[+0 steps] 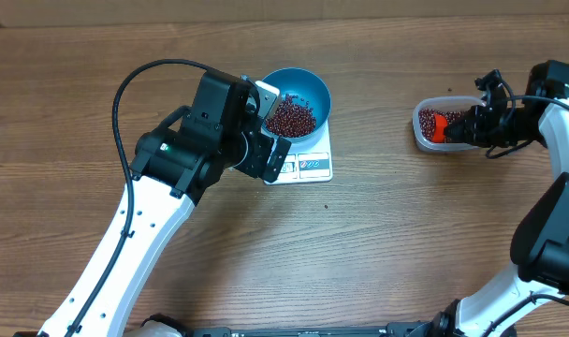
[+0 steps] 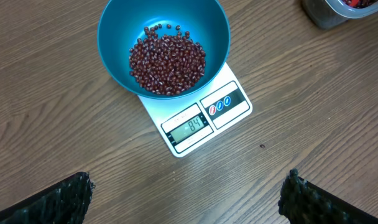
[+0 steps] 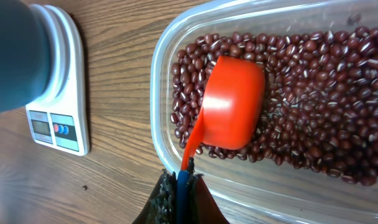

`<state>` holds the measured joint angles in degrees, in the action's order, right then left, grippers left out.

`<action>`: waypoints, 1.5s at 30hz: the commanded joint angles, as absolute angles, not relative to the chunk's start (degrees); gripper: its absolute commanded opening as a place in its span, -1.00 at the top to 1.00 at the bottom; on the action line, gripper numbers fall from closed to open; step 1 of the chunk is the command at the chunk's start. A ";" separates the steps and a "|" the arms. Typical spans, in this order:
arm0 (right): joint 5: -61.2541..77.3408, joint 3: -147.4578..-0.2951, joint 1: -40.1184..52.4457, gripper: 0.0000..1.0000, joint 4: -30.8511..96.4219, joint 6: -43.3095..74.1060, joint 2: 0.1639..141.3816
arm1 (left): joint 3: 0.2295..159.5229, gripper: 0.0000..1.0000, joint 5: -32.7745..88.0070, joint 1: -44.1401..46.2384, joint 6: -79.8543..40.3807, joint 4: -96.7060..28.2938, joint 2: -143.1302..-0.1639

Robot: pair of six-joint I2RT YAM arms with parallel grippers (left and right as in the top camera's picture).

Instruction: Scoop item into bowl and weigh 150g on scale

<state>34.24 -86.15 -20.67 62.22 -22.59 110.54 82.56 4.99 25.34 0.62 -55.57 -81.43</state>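
The left arm (image 1: 163,187) rises from the near left edge of the table (image 1: 359,253). Its black wrist is bent over the scale (image 2: 229,81), and its jaws stand wide apart and hold nothing. In the wrist view only their dark, rough-surfaced tips show at the lower corners, with bare wood between them. A black cable (image 1: 139,80) loops from this arm's forearm up to the wrist.

The right arm (image 1: 547,234) comes up from the near right side and folds back toward the left. Its jaws are closed tight on the thin handle of a red scoop (image 3: 232,102), low over a clear plastic tub (image 3: 159,93).

The blue bowl (image 2: 114,37) sits on the far part of the scale — round, deep and smooth-walled. A loose heap of small dark red beans (image 2: 167,62) covers its bottom. The scale is a flat white rectangle, with its display and two label panels clear of the bowl on the near edge — the display reads 84.

The tub stands well apart to the right of the scale. It is rounded-rectangular, with a glossy transparent rim, and holds a broad layer of the same beans (image 3: 319,81). The scoop's smooth rounded cup lies among them, near the tub's left end.

The table is brown wood with a fine streaky grain. A tiny dark speck (image 2: 262,146) lies on it just in front of the scale.
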 commanded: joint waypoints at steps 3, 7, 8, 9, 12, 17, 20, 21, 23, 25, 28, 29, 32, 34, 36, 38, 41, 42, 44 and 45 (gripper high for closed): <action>37.69 -84.64 -21.47 0.93 63.18 -22.76 110.67 | 83.02 -1.00 5.80 25.15 1.74 -55.48 -81.69; 39.88 -84.64 -22.87 0.93 63.83 -22.81 110.67 | 83.02 -1.00 5.80 25.15 1.74 -55.48 -81.69; 40.84 -84.64 -23.33 0.92 63.92 -22.83 110.67 | 83.02 -1.00 5.78 25.15 1.74 -55.48 -81.69; 42.00 -84.64 -23.86 0.93 64.01 -22.83 110.67 | 83.02 -1.00 5.78 25.15 1.74 -55.48 -81.69; 43.20 -84.64 -25.08 0.93 64.42 -23.05 110.67 | 83.02 -0.99 5.80 25.15 1.74 -55.48 -81.69; 44.16 -84.64 -27.09 0.93 66.41 -25.65 110.67 | 83.02 -1.00 5.80 25.15 1.74 -55.48 -81.69; 45.41 -84.64 -28.03 0.93 66.41 -25.63 110.67 | 83.02 -1.00 5.80 25.15 1.74 -55.48 -81.69; 45.80 -84.62 -28.42 0.93 66.41 -25.63 110.67 | 83.02 -1.00 5.80 25.15 1.74 -55.48 -81.69; 46.06 -84.62 -29.17 0.93 66.46 -25.61 110.67 | 83.02 -0.99 5.80 25.15 1.74 -55.48 -81.69; 46.24 -84.62 -29.80 0.93 66.52 -25.58 110.67 | 83.02 -0.99 5.78 25.15 1.74 -55.48 -81.69; 46.65 -84.62 -30.81 0.93 66.61 -25.36 110.67 | 83.02 -0.99 5.78 25.15 1.74 -55.48 -81.69; 47.11 -84.60 -31.16 0.93 66.63 -25.39 110.67 | 83.02 -0.99 5.80 25.15 1.74 -55.48 -81.69; 48.80 -84.60 -32.12 0.93 66.70 -25.39 110.67 | 83.02 -0.99 5.78 25.15 1.74 -55.48 -81.69; 49.43 -84.60 -32.82 0.93 66.78 -25.41 110.67 | 83.02 -0.99 5.78 25.15 1.74 -55.48 -81.69; 50.28 -84.60 -33.54 0.93 66.85 -25.41 110.67 | 83.02 -1.00 5.80 25.15 1.74 -55.48 -81.69; 52.36 -84.60 -35.07 0.93 66.87 -25.43 110.67 | 83.02 -1.00 5.78 25.15 1.74 -55.48 -81.69; 55.02 -84.60 -36.82 0.93 67.22 -25.67 110.69 | 83.02 -0.99 5.80 25.15 1.74 -55.48 -81.69; 56.07 -84.60 -37.58 0.93 67.37 -25.67 110.67 | 83.02 -1.00 5.80 25.15 1.74 -55.48 -81.69; 57.39 -84.60 -38.44 0.93 67.66 -25.80 110.69 | 83.02 -0.99 5.80 25.15 1.74 -55.48 -81.69; 58.30 -84.60 -38.87 0.93 67.94 -26.24 110.67 | 83.02 -0.99 5.80 25.15 1.74 -55.48 -81.69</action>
